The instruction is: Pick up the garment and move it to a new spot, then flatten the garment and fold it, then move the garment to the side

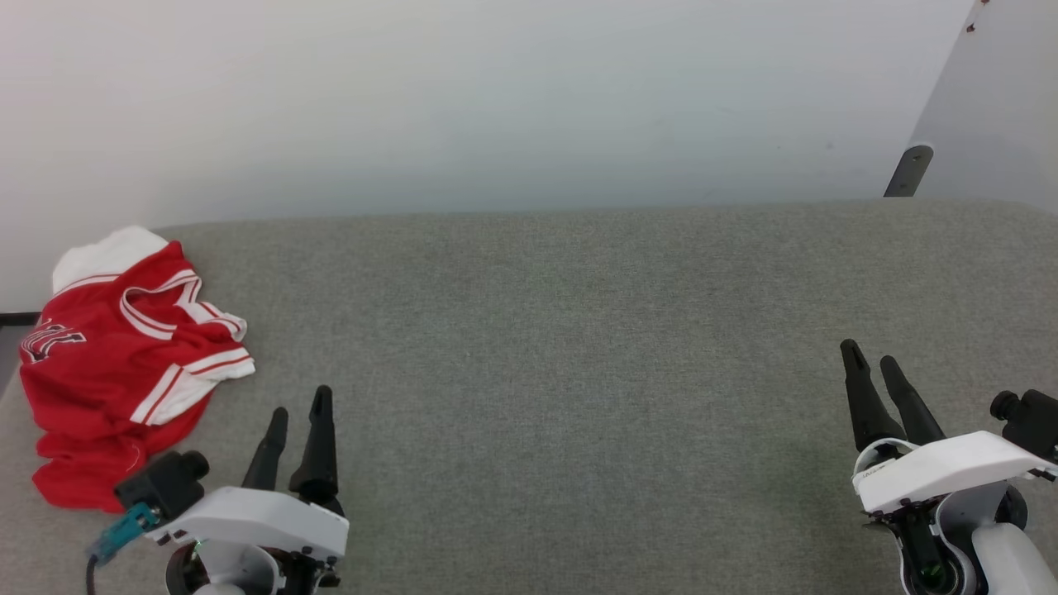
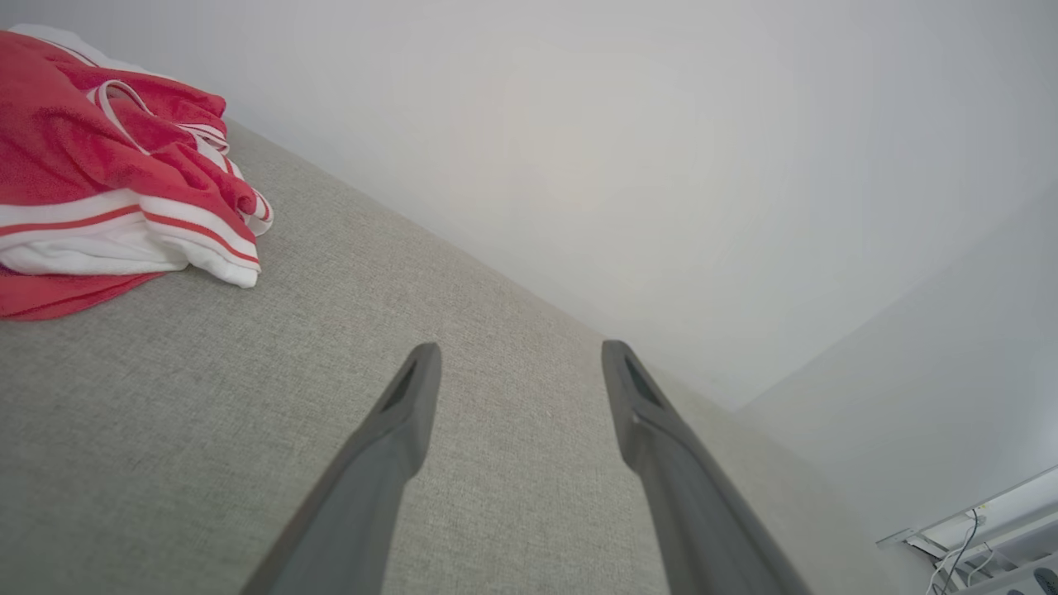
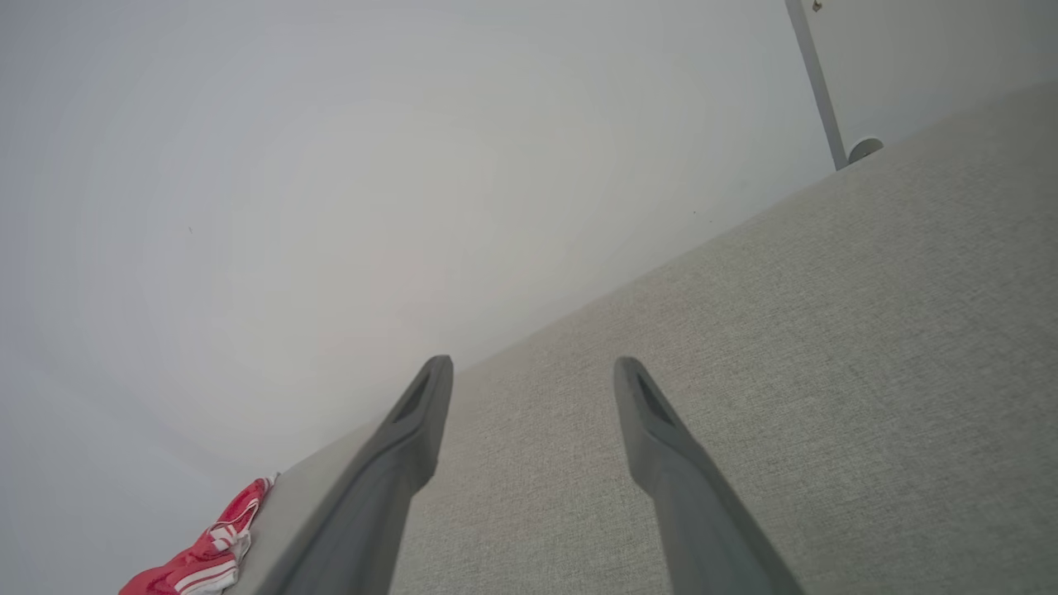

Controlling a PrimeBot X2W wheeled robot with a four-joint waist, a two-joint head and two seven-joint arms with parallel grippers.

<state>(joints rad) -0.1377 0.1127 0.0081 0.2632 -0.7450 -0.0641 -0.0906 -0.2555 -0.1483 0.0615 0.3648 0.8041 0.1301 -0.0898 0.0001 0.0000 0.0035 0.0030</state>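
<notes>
- Writing: black, white-edged marks on the chest of the shirt (image 1: pixel 116 364), at its left edge. They are creased over and I cannot read them
- The shirt is red with white sleeves and red-and-white striped trim. It lies crumpled in a heap at the far left of the grey cloth surface (image 1: pixel 537 372), its far end up against the pale wall (image 1: pixel 496 99)
- I have the left gripper (image 1: pixel 301 401) at the near left, just right of the heap, fingertips clear of the shirt. Its wrist view shows both fingers spread with bare grey surface between them: released, holding nothing
- I have the right gripper (image 1: pixel 868 351) at the near right, well apart from the shirt. Its fingers are likewise spread over bare surface, grasping nothing
</notes>
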